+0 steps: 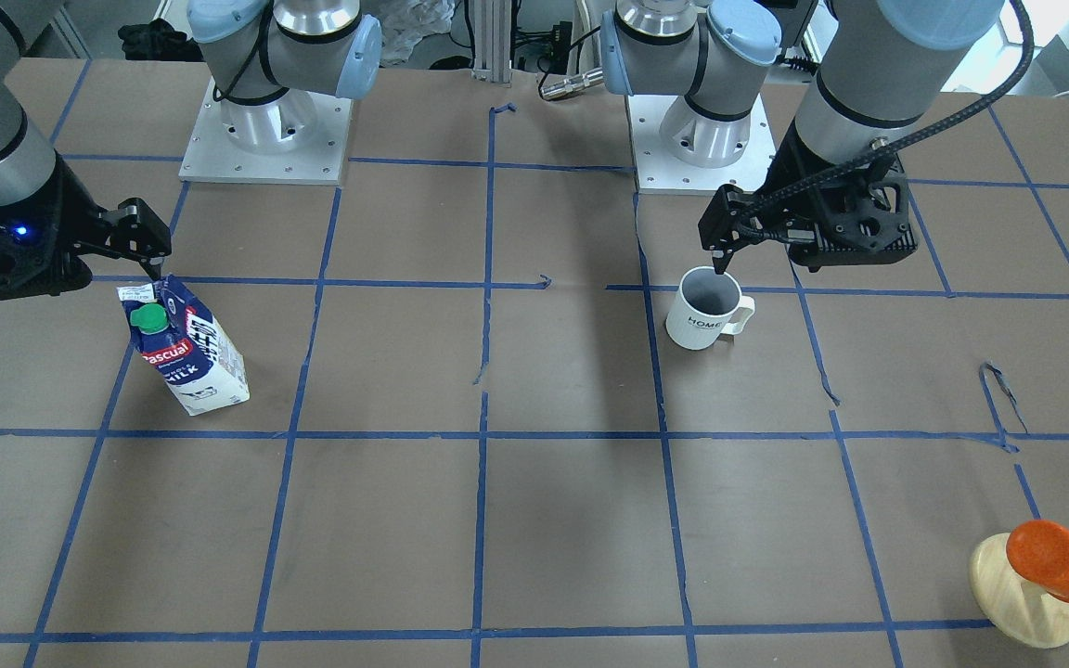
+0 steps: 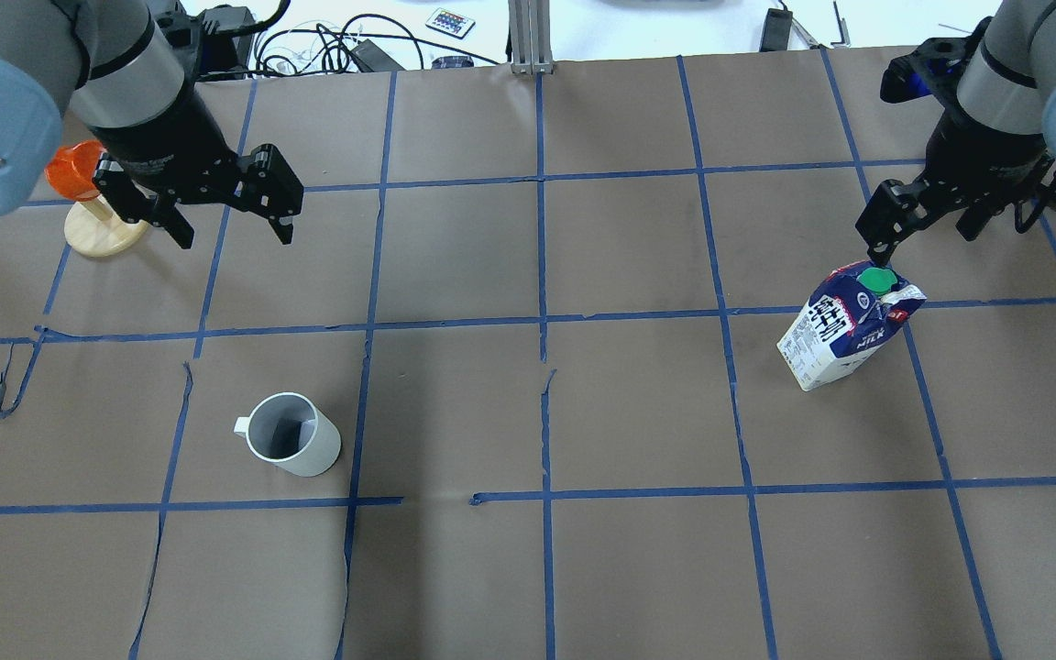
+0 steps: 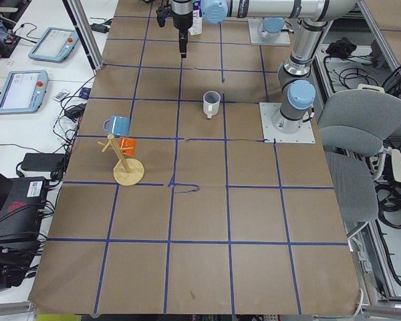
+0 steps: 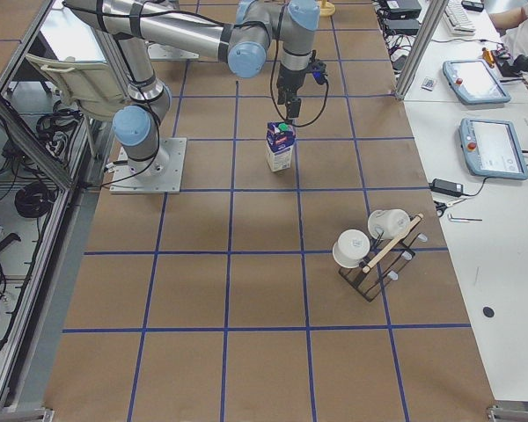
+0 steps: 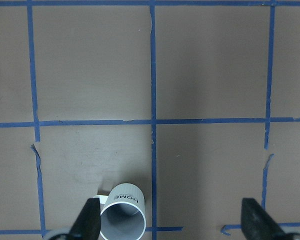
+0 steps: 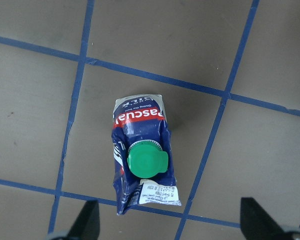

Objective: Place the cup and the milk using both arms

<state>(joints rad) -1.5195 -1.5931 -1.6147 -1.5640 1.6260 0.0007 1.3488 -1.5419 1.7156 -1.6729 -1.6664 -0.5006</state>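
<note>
The white cup (image 1: 701, 311) stands upright on the brown paper, handle to one side; it also shows in the overhead view (image 2: 294, 435). My left gripper (image 2: 235, 236) is open and empty, raised above the table. In the left wrist view the cup (image 5: 122, 217) sits at the bottom edge next to the left fingertip (image 5: 87, 220). The milk (image 1: 186, 348) stands on the table, green cap up, and shows in the overhead view (image 2: 849, 325). My right gripper (image 2: 922, 240) is open and empty above it. In the right wrist view the milk (image 6: 142, 160) lies between and ahead of the fingers.
An orange cup (image 1: 1059, 557) hangs on a wooden stand (image 1: 1022, 594) near the table's edge on my left. A black rack with white cups (image 4: 374, 251) stands on my right side. Blue tape lines grid the paper, the tape torn in places.
</note>
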